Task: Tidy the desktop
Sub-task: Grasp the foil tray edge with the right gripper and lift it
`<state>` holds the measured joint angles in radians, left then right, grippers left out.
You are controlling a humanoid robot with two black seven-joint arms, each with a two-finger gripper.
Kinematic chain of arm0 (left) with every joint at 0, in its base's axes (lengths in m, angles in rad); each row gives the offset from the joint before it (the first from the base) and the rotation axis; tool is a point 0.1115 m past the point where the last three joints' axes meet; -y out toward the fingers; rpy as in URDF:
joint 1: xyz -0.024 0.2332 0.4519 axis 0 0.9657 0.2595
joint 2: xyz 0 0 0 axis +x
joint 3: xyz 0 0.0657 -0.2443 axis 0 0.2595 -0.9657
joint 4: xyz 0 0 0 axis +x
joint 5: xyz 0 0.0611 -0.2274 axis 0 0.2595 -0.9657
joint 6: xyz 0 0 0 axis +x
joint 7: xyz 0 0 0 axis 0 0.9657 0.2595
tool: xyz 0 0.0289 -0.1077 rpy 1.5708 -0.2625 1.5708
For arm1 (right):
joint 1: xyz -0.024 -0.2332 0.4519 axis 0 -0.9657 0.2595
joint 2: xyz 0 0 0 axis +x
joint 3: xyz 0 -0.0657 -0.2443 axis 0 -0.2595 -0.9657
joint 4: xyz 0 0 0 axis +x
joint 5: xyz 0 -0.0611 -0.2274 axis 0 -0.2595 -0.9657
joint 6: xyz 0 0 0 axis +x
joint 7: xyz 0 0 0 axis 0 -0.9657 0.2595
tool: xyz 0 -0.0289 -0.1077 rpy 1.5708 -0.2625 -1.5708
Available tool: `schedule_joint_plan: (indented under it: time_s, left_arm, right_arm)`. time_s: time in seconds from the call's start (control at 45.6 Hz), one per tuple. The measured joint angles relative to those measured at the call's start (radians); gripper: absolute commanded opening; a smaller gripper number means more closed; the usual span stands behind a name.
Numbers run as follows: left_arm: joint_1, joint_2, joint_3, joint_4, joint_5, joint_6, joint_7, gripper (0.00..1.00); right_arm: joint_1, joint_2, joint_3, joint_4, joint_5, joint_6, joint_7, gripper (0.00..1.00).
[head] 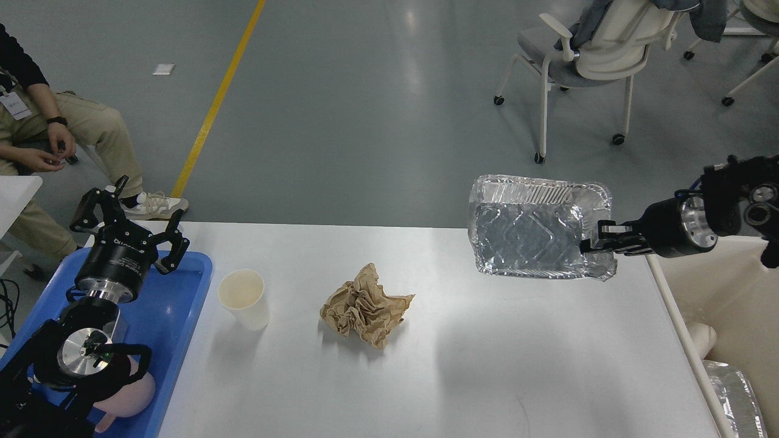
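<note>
Right claw (599,238) grips empty foil tray (535,225); paper cup (244,298) stands empty.

Left hand (131,216) raised, fingers spread; right hand (599,238) extended sideways, fingers pinched closed.

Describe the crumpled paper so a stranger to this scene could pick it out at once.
Start at the white desktop that fills the lower half of the view. Near its middle, right of the upright cream paper cup, lies the crumpled brown paper. It is the only brown, wrinkled thing there; the shiny foil tray sits far right, pinched by the right gripper.
</note>
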<state>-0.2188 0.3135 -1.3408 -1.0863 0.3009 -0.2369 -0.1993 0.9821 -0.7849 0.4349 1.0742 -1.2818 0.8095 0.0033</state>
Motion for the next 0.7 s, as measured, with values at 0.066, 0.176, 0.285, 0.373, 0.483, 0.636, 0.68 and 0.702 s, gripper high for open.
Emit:
schedule_joint_plan:
  time_s: [0.066,0.176,0.285,0.373,0.483,0.636,0.68,0.702]
  left_arm:
    - [0.002,0.001,0.000,0.002,0.000,0.000,0.000,0.97]
    - [0.004,0.001,0.000,0.002,0.000,-0.002,0.000,0.97]
    - [0.007,0.001,0.001,0.002,0.001,-0.006,0.000,0.97]
    - [0.008,0.004,0.005,0.002,0.001,-0.007,0.002,0.97]
    - [0.009,0.007,0.014,0.002,0.001,0.000,0.004,0.97]
    - [0.011,0.015,0.018,0.003,0.001,0.017,0.001,0.97]
    - [0.015,0.021,0.018,0.003,0.001,0.019,0.000,0.97]
    - [0.018,0.026,0.018,0.003,0.001,0.020,0.000,0.97]
  right_arm:
    - [0.017,0.048,-0.001,-0.011,0.034,0.011,-0.045,0.00]
    - [0.046,0.116,-0.004,-0.041,0.090,0.024,-0.119,0.00]
    - [0.064,0.166,-0.007,-0.074,0.143,0.040,-0.165,0.00]
    - [0.074,0.204,-0.007,-0.093,0.169,0.044,-0.177,0.00]
    - [0.088,0.273,-0.007,-0.126,0.181,0.045,-0.181,0.00]
    - [0.110,0.357,-0.007,-0.181,0.182,0.045,-0.181,0.00]
    - [0.111,0.374,-0.007,-0.192,0.182,0.044,-0.181,0.00]
    - [0.111,0.382,-0.007,-0.199,0.182,0.043,-0.181,0.00]
